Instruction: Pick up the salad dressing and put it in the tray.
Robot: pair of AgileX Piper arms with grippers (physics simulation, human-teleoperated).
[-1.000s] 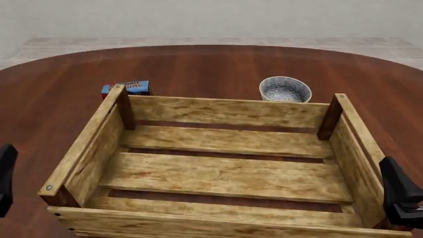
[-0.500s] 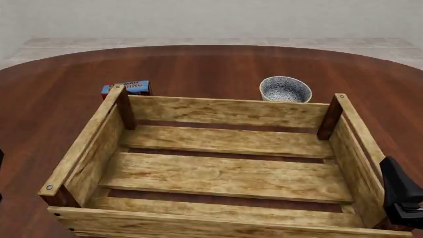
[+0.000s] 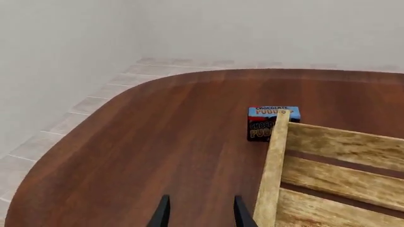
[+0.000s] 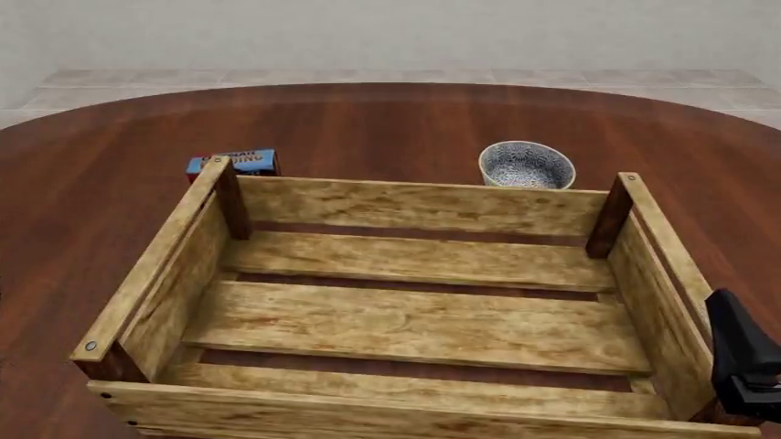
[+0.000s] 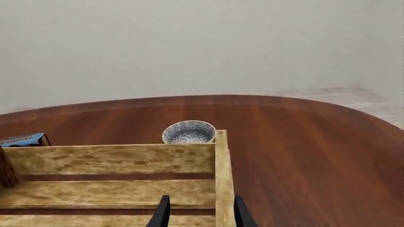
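I can't find the salad dressing in any of my three views, so where it stands I cannot tell; it may be outside the frames or hidden behind a crate wall.

Nearest to me, the right gripper [image 4: 742,366] sits at the near right corner of the tray [image 4: 403,207], just outside its right wall. In its wrist view the two dark fingers [image 5: 162,213] stand narrowly parted with nothing between them, lined up over that wall. The left gripper [image 3: 198,213] is out of the front view; its own camera shows its fingers likewise a little apart and empty, over bare table [image 3: 158,142] just left of the tray's left wall.

The tray, a slatted wooden crate with dark corner posts, has nothing in it: only floor slats with dark gaps between them.

Beyond its far left corner stands a blue chocolate pudding box [image 4: 234,162], close against the corner post. Beyond the far wall, toward the right, sits a speckled bowl [image 4: 526,165]; it looks empty.

For the bottle itself, I expect something light, rigid and smooth-sided, tall enough to tip easily. I would take it around the body below the cap, squarely and not too high, then lower it upright onto the slats, keeping its base off a gap.
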